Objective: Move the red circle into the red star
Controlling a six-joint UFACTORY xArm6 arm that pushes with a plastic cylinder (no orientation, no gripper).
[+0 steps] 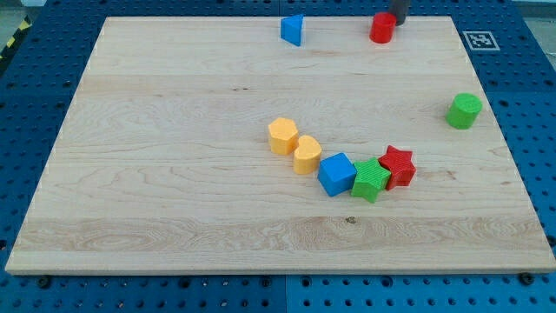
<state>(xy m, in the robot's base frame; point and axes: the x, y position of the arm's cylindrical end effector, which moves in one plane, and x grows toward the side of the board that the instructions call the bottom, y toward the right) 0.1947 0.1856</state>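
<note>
The red circle (381,28) stands near the board's top edge, right of centre. My tip (397,21) is at its upper right side, touching or almost touching it; only the rod's lowest part shows at the view's top. The red star (399,166) lies right of the board's centre, at the right end of a curved row of blocks, touching a green star-like block (372,180). The red circle is far above the red star.
A blue cube (336,173), a yellow heart (307,154) and a yellow hexagon-like block (282,136) continue the row leftward. A blue triangle-like block (293,29) sits near the top edge. A green cylinder (464,110) stands near the right edge.
</note>
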